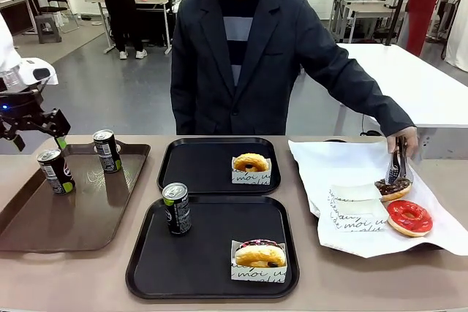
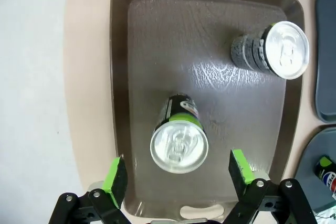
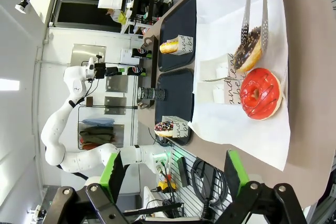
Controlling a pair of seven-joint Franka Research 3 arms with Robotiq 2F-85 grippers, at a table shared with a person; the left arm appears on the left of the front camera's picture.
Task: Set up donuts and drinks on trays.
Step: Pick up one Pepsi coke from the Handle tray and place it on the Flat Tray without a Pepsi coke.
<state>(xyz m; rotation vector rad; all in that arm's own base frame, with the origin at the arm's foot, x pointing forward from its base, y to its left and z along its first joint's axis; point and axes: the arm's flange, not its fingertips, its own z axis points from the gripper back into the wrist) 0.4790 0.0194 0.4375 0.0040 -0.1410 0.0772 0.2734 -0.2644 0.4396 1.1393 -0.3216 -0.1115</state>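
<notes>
My left gripper hangs open over the left end of a glossy brown tray. In the left wrist view its green pads stand either side of a black can below them. That can and a second can stand on the brown tray. The near black tray holds a third can and a sleeved donut. On the far black tray lies one sleeved donut. My right gripper is open and holds nothing.
A person at the far side holds metal tongs on a chocolate donut, which lies on a white paper sheet at the right. A red-iced donut and paper sleeves lie there too.
</notes>
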